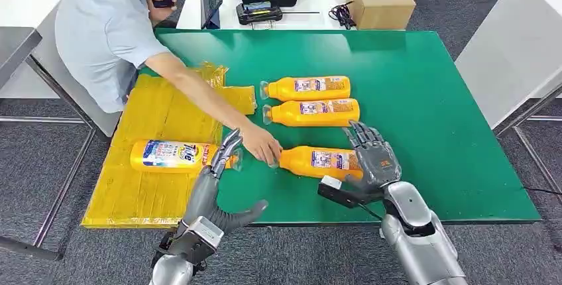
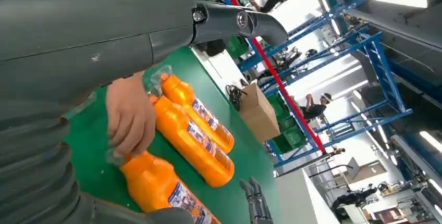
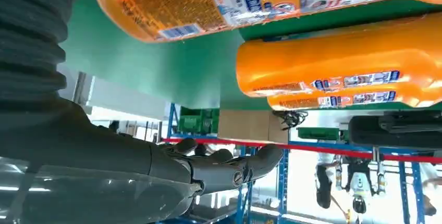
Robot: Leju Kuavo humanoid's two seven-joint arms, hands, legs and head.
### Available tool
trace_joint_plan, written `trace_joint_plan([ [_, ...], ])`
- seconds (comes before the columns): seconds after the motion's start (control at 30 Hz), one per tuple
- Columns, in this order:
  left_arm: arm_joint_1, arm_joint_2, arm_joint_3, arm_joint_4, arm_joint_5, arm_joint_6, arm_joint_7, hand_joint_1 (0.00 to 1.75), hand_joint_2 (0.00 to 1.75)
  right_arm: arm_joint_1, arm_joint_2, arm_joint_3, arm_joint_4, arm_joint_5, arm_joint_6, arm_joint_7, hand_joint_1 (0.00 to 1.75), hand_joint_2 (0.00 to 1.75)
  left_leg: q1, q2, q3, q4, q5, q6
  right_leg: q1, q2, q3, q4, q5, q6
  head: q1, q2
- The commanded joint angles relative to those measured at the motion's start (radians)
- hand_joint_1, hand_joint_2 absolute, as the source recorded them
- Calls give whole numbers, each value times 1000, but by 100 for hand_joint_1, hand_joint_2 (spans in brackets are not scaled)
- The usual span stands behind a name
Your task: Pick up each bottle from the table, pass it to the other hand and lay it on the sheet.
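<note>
Three orange bottles on the green table, one on the sheet

Nearest orange bottle [image 1: 320, 162] lies on the green table [image 1: 431, 113], a person's hand [image 1: 260, 144] at its cap. Right hand [image 1: 371, 158] hovers over its base, fingers spread, empty. Left hand [image 1: 222, 172] at eight o'clock, fingers apart, beside the Tide bottle [image 1: 173, 156] on the yellow sheet [image 1: 152, 119].

Even, bright overhead light falls on the green bench [image 1: 431, 86], with only soft, short shadows under the bottles [image 1: 311, 88]. The head view is sharp. In the left wrist view, ceiling lights and the hall behind wash out to white. In both wrist views the near hand cover looks dark and soft.
</note>
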Motion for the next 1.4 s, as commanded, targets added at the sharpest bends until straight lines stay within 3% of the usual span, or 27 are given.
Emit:
trace_joint_plan([
  [0.03,-11,-1,-13,39,0,-7,8,0,175,-41,5,-3,104,-44,21,-22,0,175,1,2,5,0,-2,-2,1,1,5,-1,-1,-3,0,0],
  [0.2,-17,-1,-15,42,2,-10,8,0,175,-33,14,-8,130,-121,58,-50,0,175,0,1,2,-1,0,-1,1,0,2,-1,0,-1,0,0],
  [0.7,-22,-2,-19,54,11,-20,6,0,175,-73,-7,-13,253,-157,90,-40,0,175,1,1,3,0,-1,-1,1,1,3,-1,-1,-2,0,0],
  [1.4,-48,-2,-31,90,28,-36,-11,0,175,-214,-17,21,496,-162,117,-39,0,175,1,1,4,0,-1,-2,1,0,4,-1,-1,-2,0,0],
])
